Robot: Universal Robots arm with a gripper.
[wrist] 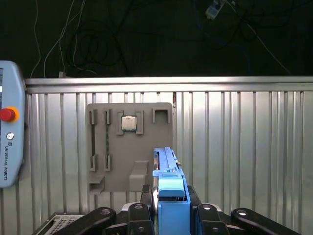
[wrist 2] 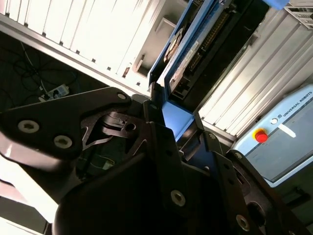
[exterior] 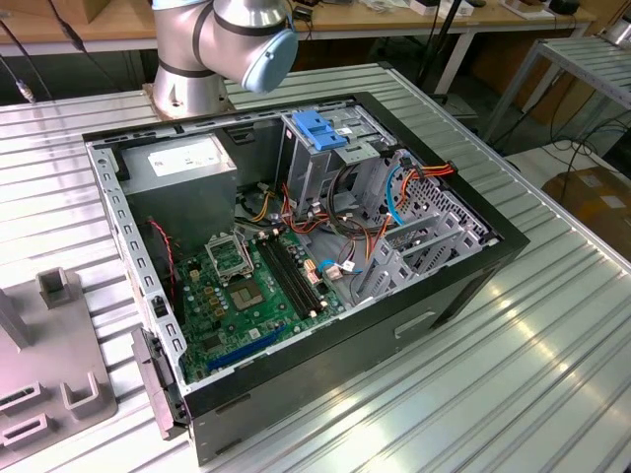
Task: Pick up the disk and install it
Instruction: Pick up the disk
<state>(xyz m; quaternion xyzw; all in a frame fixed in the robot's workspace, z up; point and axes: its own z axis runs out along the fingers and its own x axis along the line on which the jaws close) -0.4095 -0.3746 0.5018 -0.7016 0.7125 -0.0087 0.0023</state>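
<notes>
The black, bolted metal linkage of the end effector (wrist 2: 173, 117) sits closest to the lens in both wrist views. Its two fingers are set narrow and clamped on the light-blue plastic carrier of the disk (wrist 2: 195, 49), a flat grey-metal hard drive seen edge-on. The grip falls on the carrier's smooth end block rather than on the drive body. I judge this keeps pressure off the circuit board and connector pins that show along the drive in the second wrist view.

In the first wrist view the disk (wrist: 166, 164) juts straight out from the end effector (wrist: 169, 198), thin side toward the camera. It is held clear above the ribbed aluminium surface (wrist: 244, 147), an edge-on hold I take to match the narrow slot it is meant for.

Beyond it lies a flat, matt-grey fixture plate (wrist: 146, 147) with raised pockets, one cradling a small square silver chip (wrist: 128, 123). A pale-grey control pendant (wrist: 10, 147) with a red button lies near the plate.

In the exterior view the open black steel computer case (exterior: 414, 345) lies on its side on the surface, with its green motherboard (exterior: 246, 296) facing up so the interior can be reached from above. A bare-metal drive cage (exterior: 308, 172) topped by a blue plastic bracket (exterior: 320, 128) stands at the far end, with a tangle of red, orange and blue cables (exterior: 370, 232) beside it. The disk is not yet in the case.
</notes>
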